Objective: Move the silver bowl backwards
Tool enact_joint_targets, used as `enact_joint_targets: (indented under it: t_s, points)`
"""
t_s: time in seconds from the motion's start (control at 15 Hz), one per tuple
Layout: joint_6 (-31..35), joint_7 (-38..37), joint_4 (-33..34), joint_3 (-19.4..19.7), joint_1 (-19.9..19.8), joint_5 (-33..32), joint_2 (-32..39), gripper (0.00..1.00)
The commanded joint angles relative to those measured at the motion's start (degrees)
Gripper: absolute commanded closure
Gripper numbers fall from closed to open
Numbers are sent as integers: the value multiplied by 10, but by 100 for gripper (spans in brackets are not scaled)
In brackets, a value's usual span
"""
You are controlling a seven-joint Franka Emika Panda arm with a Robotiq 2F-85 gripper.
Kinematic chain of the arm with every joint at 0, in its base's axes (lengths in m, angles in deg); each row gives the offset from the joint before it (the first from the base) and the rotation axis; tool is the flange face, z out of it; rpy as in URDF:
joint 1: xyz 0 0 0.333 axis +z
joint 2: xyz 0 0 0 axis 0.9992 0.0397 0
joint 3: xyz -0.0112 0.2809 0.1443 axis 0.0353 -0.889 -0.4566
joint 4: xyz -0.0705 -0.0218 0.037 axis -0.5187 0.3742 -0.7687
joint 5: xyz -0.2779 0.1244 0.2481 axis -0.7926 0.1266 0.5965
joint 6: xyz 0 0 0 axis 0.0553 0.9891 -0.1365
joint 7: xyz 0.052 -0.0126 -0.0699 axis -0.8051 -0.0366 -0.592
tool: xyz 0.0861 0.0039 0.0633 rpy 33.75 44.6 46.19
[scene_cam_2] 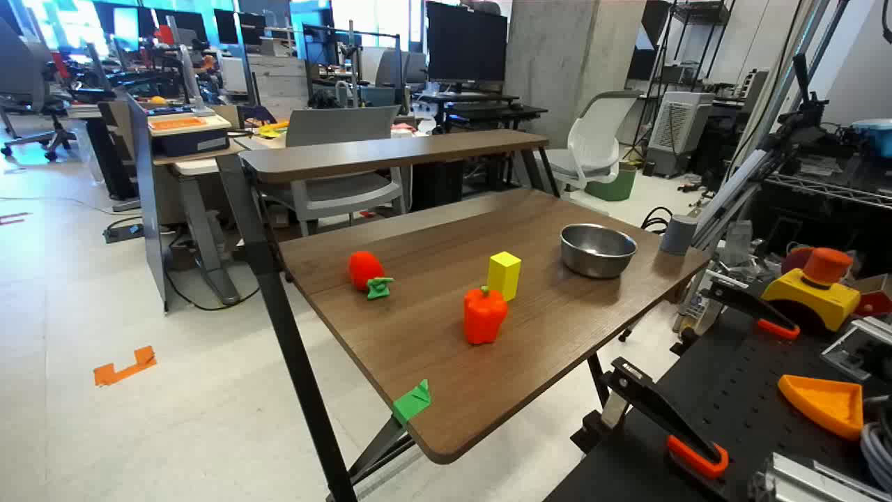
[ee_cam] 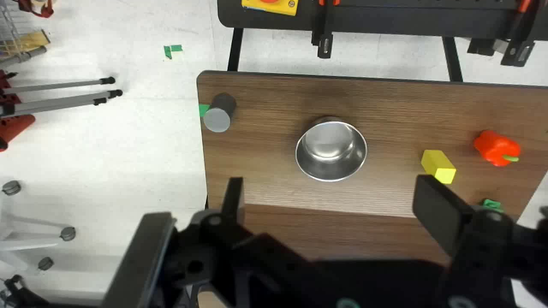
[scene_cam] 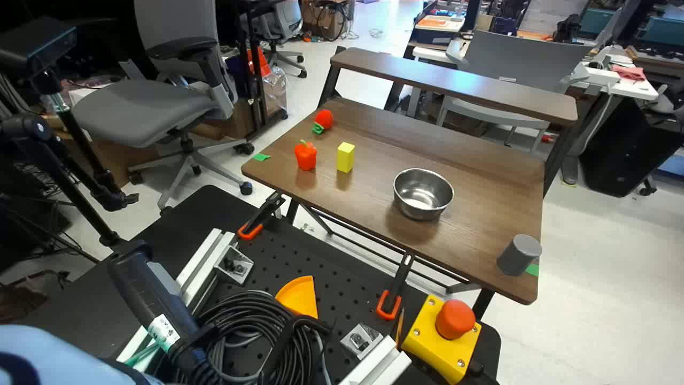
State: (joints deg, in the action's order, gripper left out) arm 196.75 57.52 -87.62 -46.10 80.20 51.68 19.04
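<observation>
The silver bowl [ee_cam: 331, 150] is a round shiny metal bowl that sits upright on the brown wooden table [ee_cam: 265, 184]. It also shows in both exterior views [scene_cam: 423, 193] [scene_cam_2: 598, 251]. In the wrist view my gripper [ee_cam: 329, 188] is wide open with its two dark fingers far apart. It is well above the table, and the bowl appears beyond the gap between the fingertips. Nothing is between the fingers. The gripper does not show in either exterior view.
A yellow block [scene_cam: 345, 158], an orange-red pepper [scene_cam: 305, 156] and a red object with green leaves [scene_cam_2: 366, 270] are on the table. A dark grey cylinder [scene_cam: 518, 255] stands near a corner. A raised shelf [scene_cam: 454, 80] runs along one long edge.
</observation>
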Motion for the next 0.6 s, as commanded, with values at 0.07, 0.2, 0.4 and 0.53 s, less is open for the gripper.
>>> enact_joint_targets:
  t_s: [0.07,0.2,0.4,0.53]
  points:
    - [-2,1,1,-2,-2,2,0,0]
    - [-2,1,1,-2,-2,2,0,0]
    - [-2,1,1,-2,-2,2,0,0]
    - [20,-12,8,-3,3,7,27,0]
